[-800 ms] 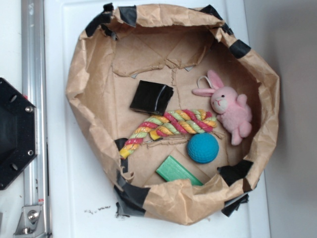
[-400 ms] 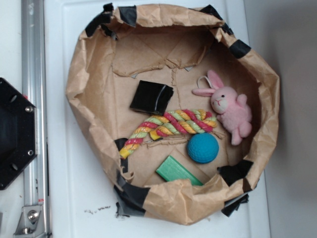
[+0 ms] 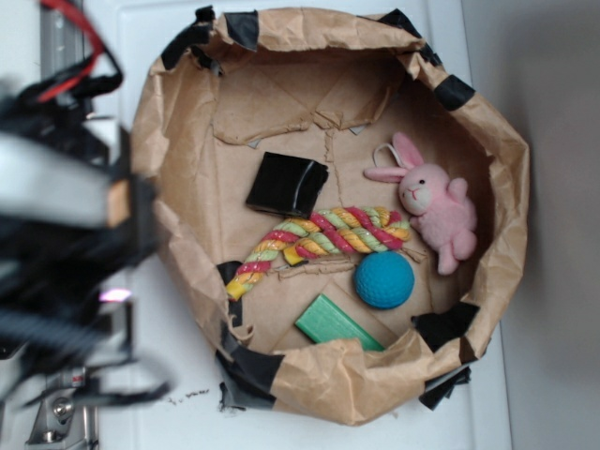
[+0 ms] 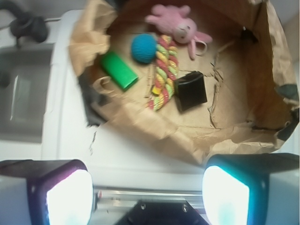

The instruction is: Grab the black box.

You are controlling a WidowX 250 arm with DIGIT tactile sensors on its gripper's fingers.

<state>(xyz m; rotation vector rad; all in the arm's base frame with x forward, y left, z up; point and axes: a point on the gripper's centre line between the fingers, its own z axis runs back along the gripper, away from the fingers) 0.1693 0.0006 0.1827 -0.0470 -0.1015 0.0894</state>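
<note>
I see a glossy black box (image 3: 287, 183), blue ball (image 3: 384, 279), green block (image 3: 333, 324), pink bunny (image 3: 433, 202), and a pink-yellow-green striped rope (image 3: 319, 238).

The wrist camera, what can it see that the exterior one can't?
Only the wrist view shows the open tool's two bright fingers up close, with a rail below them. Only the exterior view shows the blurred arm from outside, left of the bag. Both show the paper bag holding the black box, rope, blue ball, green block and pink bunny.
</note>
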